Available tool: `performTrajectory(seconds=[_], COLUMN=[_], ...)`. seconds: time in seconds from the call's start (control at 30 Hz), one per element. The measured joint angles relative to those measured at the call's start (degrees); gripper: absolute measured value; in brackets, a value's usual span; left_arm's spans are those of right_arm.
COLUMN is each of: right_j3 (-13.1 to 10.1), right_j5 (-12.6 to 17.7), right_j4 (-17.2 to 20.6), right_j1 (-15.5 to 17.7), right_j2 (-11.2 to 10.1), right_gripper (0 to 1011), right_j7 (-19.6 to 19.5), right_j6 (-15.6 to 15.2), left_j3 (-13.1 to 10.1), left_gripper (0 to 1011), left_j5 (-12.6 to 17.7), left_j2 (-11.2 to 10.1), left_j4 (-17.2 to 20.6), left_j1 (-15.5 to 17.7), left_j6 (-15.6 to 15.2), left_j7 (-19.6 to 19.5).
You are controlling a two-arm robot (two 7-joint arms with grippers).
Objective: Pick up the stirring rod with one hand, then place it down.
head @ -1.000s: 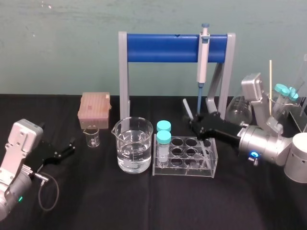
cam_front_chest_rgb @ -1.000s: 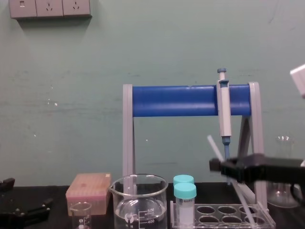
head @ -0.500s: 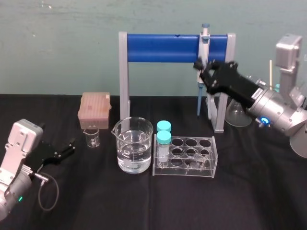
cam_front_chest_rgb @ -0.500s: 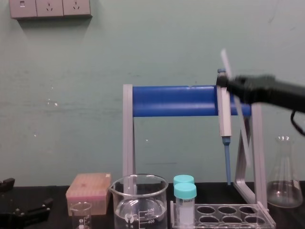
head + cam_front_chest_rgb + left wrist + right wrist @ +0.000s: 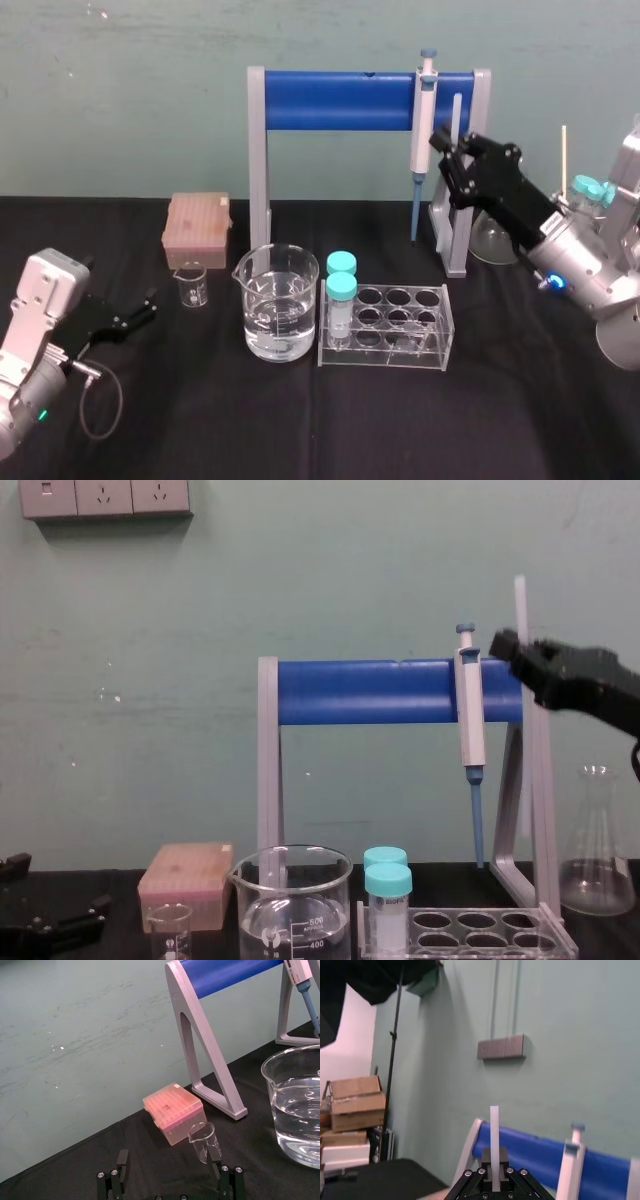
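1. Head view: the right gripper (image 5: 451, 152), at 1 o'clock from the tube rack (image 5: 385, 327), is closed on the stirring rod (image 5: 456, 114), which stands upright.
2. Chest view: the stirring rod (image 5: 521, 610) is at 3 o'clock of the pipette (image 5: 470, 720).
3. Left wrist view: the left gripper (image 5: 170, 1172) is opened wide and holds nothing.

This is a laboratory. A black-covered bench (image 5: 300, 430) against a green wall carries a pipette (image 5: 424, 110) hung on a blue-barred stand (image 5: 340, 100) at twelve o'clock, with a beaker (image 5: 280, 315) of clear liquid and a clear tube rack (image 5: 400, 335) mid-bench. A pink tip box (image 5: 197, 228) sits at ten o'clock and a conical flask (image 5: 490, 238) at two o'clock.
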State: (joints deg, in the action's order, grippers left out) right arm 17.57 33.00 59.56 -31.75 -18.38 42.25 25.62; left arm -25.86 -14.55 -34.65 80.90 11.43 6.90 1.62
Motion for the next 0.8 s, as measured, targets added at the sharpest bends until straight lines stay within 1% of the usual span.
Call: performTrajectory(seconds=[0.13,0.8], right_j3=[-0.2,-0.2], right_j5=[-0.7,-0.6], right_j4=[-0.3,-0.2], right_j1=[0.6,0.4], right_j2=[0.0,0.0], right_gripper=[69,69], right_j7=[-1.0,-0.7], right_j6=[-1.3,-0.8], left_j3=[0.0,0.0], left_gripper=[1000,1000], left_j5=[0.0,0.0], left_j2=[0.0,0.0], left_j4=[0.0,0.0], left_j1=[0.0,0.0], left_j6=[0.0,0.0], left_j7=[0.0,0.0])
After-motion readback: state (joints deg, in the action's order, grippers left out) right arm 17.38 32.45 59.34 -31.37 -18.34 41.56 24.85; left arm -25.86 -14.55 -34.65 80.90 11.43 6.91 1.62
